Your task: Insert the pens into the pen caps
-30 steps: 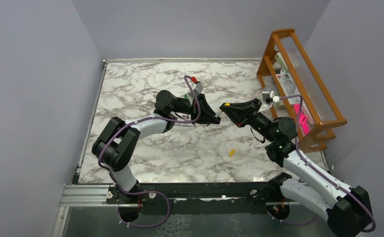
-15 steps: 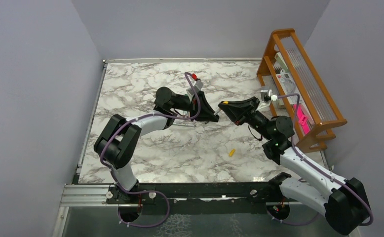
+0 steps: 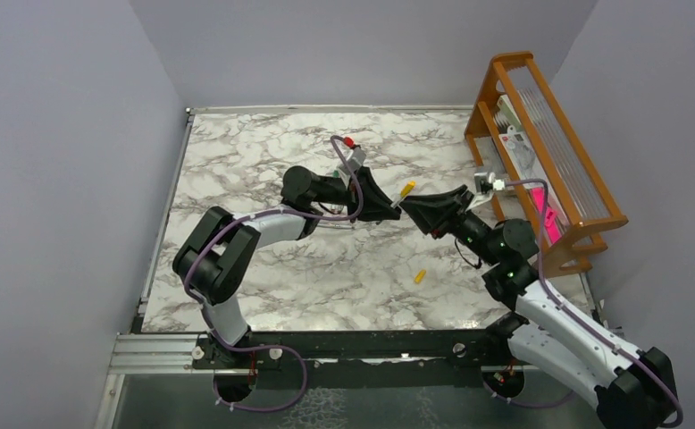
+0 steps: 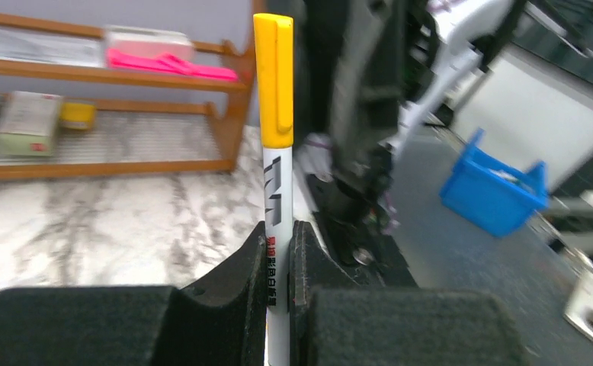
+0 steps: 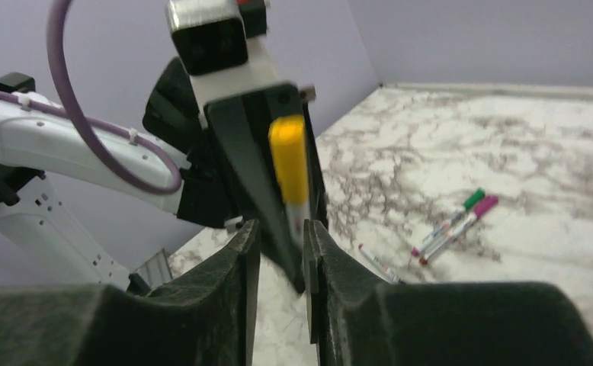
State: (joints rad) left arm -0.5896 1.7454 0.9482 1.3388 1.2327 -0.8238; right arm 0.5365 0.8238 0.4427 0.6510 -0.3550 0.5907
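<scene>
Two tools meet in mid-air above the table [image 3: 263, 161]. The left tool [image 4: 278, 255] is pressed together on the lower barrel of a pen [image 4: 277, 206], which stands upright out of its tips with a yellow cap [image 4: 273, 76] on the top end. The right tool [image 5: 278, 248] has its fingers a little spread with nothing between them. The capped pen sits just beyond its tips, close but apparently not touching.

The main risk, as I judge it, is the cap. No view shows whether it is pushed fully home, and a half-seated cap could drop off when the pen is tilted or set down. The right tool's gap is narrow, so a finger pulling away off-line could catch the cap's clip and drag it loose. It could also lever the pen, since the left tool pinches it far from the capped end and the barrel could swivel in that grip.

Only the top view shows a loose yellow cap [image 3: 420, 276] lying on the table, well apart from the right tool on its near side. Only the right wrist view clearly shows the pens lying past that tool's tips to its right. These are a green-capped pen [image 5: 461, 210] touching a magenta-capped pen [image 5: 469, 217], with a bare pen [image 5: 377, 263] nearer. Only the left wrist view shows the pinch itself and the print on the barrel, and it blurs the right tool behind.
</scene>
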